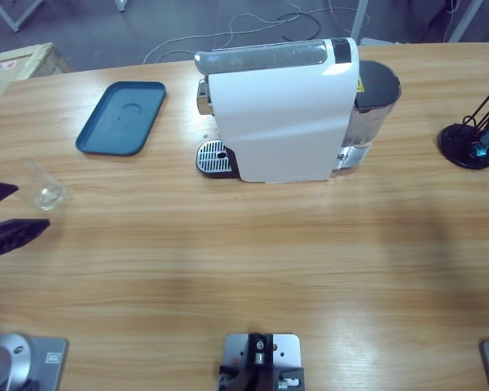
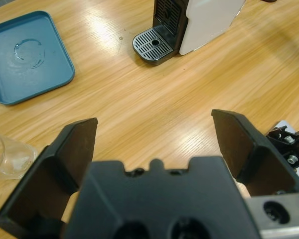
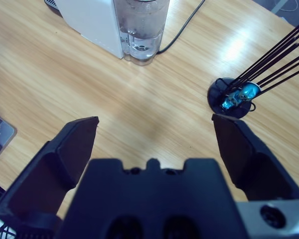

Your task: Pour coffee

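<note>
Left claw (image 1: 8, 213) spread wide at desk's (image 1: 244, 269) left edge, pinching nothing. Clear glass (image 1: 46, 192) just beside it, contents unclear, coffee not discernible. Blue tray (image 1: 121, 117) beyond glass. White coffee machine (image 1: 285, 114) mid-desk. Right claw (image 3: 154, 137) spread wide above bare desk, near black stand (image 3: 231, 94).

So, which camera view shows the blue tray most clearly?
The high view shows the blue tray whole, lying flat on the table left of the coffee machine. The left wrist view cuts off its left side at the picture's edge. The right wrist view does not show it.
</note>
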{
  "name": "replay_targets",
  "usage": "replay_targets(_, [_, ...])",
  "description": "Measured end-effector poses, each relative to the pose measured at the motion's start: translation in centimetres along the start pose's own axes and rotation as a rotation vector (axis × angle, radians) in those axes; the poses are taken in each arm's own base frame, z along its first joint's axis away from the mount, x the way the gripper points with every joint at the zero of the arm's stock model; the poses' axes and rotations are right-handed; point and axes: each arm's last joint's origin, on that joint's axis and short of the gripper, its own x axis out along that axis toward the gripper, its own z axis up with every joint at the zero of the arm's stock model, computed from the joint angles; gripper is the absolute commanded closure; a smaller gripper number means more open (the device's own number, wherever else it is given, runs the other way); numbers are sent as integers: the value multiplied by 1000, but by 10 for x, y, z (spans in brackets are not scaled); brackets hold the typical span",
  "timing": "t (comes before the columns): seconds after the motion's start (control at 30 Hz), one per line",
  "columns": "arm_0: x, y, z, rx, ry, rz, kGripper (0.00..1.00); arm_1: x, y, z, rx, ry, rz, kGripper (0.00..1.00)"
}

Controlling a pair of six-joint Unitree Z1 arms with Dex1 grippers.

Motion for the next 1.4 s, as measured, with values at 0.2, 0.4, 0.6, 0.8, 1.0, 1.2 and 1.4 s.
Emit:
replay_targets(0.2, [0,0,0,0,0,0,0,0,0,0,0,0,0,0])
replay_targets(0.4, [0,0,0,-1,0,0,0,0,0,0,0,0,0,0])
replay_targets(0.6, [-5,-4,46,-47,-61,-5,0,0,0,0,0,0,9,0])
replay_targets(0.8, [25,-4,110,-344,-37,-107,13,1,1,4,0,7,9,0])
replay_targets(1.0, [83,11,147,-707,-16,-214,10,7,2,12,-6,45,8,0])
replay_targets(1.2, [142,21,182,-810,11,-293,23,8,2,12,-7,58,8,0])
replay_targets(1.4, [186,29,178,-840,92,-296,116,8,2,12,-7,58,8,0])
